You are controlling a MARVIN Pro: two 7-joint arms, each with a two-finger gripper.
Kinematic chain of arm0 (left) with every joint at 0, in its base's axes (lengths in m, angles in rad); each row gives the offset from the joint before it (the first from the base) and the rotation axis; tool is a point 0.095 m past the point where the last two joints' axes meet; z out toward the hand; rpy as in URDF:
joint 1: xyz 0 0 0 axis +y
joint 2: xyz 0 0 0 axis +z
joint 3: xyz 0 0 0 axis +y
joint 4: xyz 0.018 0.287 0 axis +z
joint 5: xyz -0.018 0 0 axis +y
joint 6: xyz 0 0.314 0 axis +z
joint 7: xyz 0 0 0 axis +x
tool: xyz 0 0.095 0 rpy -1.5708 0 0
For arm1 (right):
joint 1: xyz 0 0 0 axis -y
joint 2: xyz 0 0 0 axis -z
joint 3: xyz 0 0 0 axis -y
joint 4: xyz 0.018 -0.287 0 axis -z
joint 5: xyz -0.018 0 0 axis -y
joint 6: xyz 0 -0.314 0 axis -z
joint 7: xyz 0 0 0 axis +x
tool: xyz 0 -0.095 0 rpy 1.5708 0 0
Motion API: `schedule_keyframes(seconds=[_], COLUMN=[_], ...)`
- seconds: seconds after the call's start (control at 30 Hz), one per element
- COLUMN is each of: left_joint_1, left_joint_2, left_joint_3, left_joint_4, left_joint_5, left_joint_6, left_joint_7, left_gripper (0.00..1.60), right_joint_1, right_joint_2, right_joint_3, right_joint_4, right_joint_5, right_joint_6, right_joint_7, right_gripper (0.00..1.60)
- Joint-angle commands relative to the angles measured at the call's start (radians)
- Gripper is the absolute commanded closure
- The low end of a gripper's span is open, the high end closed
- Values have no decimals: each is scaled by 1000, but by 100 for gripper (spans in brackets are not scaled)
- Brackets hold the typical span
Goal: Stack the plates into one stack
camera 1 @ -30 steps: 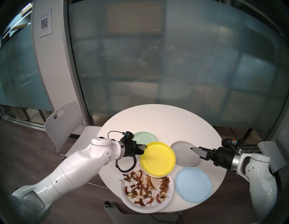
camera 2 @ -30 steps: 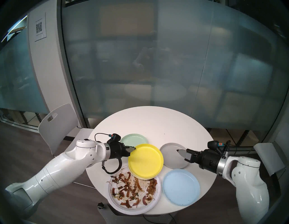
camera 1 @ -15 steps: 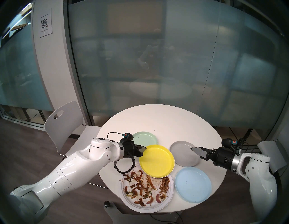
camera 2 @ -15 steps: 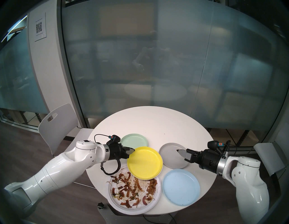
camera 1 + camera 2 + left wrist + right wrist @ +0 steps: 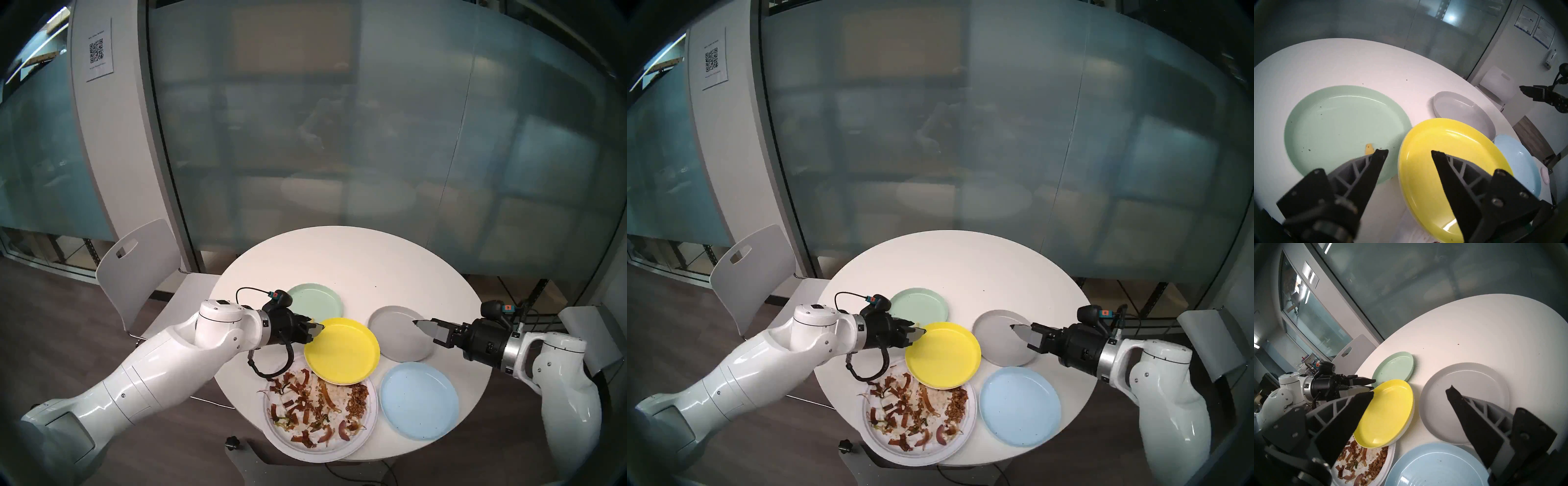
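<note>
Since a second ago the left jaws (image 5: 314,330) have let go of the yellow plate (image 5: 341,351), which has settled lower. From the head view it sits just ahead of those jaws on a white plate (image 5: 334,382), both overlapping the food-strewn paper plate (image 5: 281,441); the right jaws (image 5: 428,328) hang spread over the grey plate (image 5: 393,334). Left wrist view: jaws parted and empty, straddling the yellow rim, mint plate (image 5: 1339,125) beside them. Right wrist view: blue plate (image 5: 1432,467) beneath. Three plates remain unstacked on the desk (image 5: 356,258)
</note>
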Motion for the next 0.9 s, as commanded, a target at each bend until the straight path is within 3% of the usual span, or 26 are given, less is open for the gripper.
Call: schedule_keyframes(seconds=[0.0, 0.3, 0.53, 0.77, 0.87], left_joint_1=[-63, -108, -127, -137, -139], left_joint_2=[6, -18, -32, -42, -44], left_joint_3=[24, 34, 44, 53, 55], left_joint_4=[19, 69, 100, 116, 122], left_joint_5=[51, 83, 84, 89, 91], left_joint_6=[-5, -8, 10, 29, 32], left_joint_7=[-43, -57, -99, -126, -135], left_gripper=[43, 48, 73, 61, 45], right_joint_1=[1, 2, 1, 1, 1], right_joint_2=[2, 2, 2, 2, 2], right_joint_3=[0, 0, 0, 0, 0], right_joint_4=[-14, -14, -14, -14, -14], right_joint_5=[0, 0, 0, 0, 0], right_joint_6=[0, 0, 0, 0, 0], right_joint_7=[1, 1, 1, 1, 1], right_gripper=[0, 0, 0, 0, 0])
